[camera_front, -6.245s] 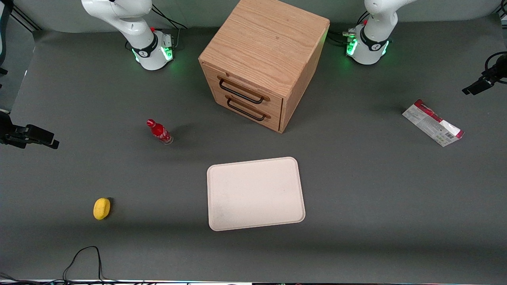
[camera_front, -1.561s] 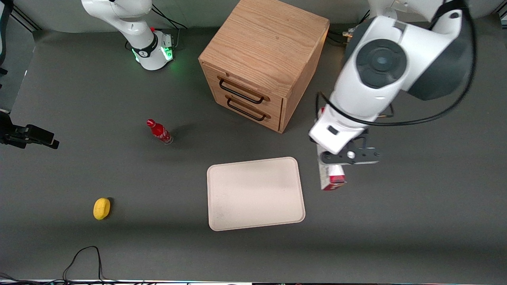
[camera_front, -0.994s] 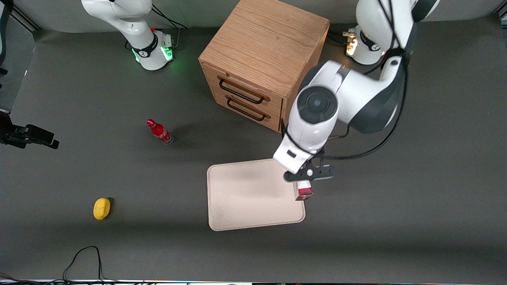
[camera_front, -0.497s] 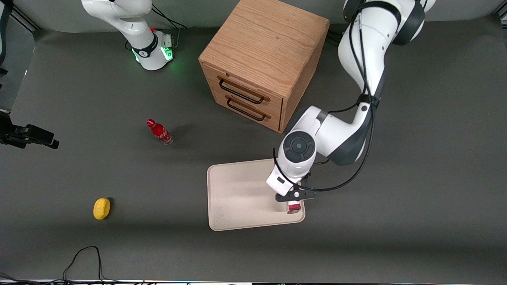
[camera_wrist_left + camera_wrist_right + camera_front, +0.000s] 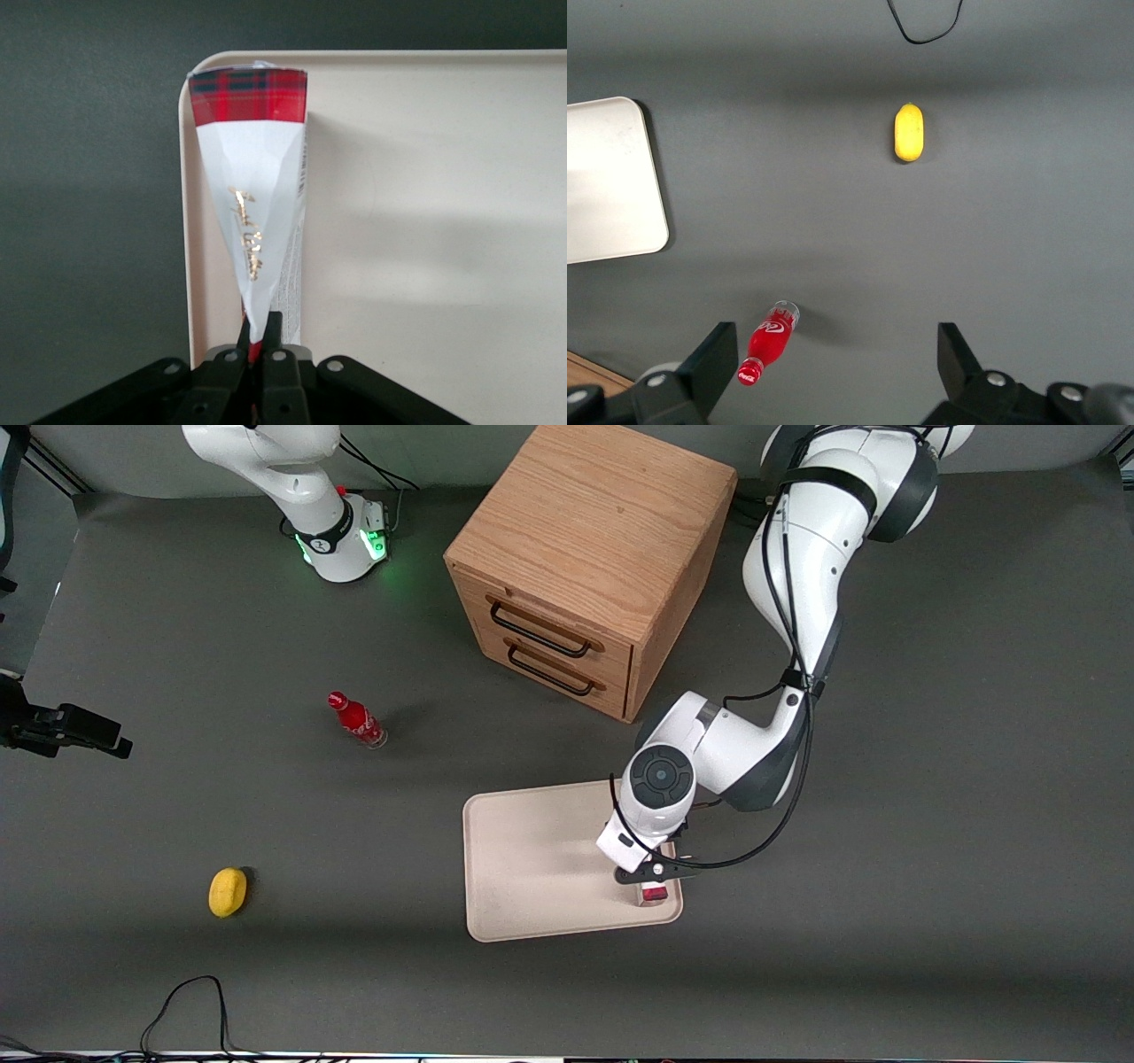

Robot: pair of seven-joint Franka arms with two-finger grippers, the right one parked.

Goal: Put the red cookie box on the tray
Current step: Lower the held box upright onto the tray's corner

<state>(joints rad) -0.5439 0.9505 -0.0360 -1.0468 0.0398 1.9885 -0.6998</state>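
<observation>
The red cookie box (image 5: 252, 177) hangs edge-up from my left gripper (image 5: 260, 329), whose fingers are shut on its thin edge. Its red tartan end (image 5: 248, 96) points down at the tray's rim corner. In the front view only the box's red end (image 5: 654, 894) shows under the gripper (image 5: 652, 874), low over the cream tray (image 5: 540, 868), at the tray's corner nearest the front camera on the working arm's end. I cannot tell whether the box touches the tray (image 5: 425, 204).
A wooden drawer cabinet (image 5: 585, 567) stands farther from the front camera than the tray. A small red bottle (image 5: 356, 720) and a yellow lemon-like object (image 5: 228, 891) lie toward the parked arm's end. The forearm (image 5: 735, 748) hangs over the table beside the tray.
The gripper picked up the cookie box at the working arm's end and carried it to the tray. Over the last half second it lowered slightly toward the tray's near corner.
</observation>
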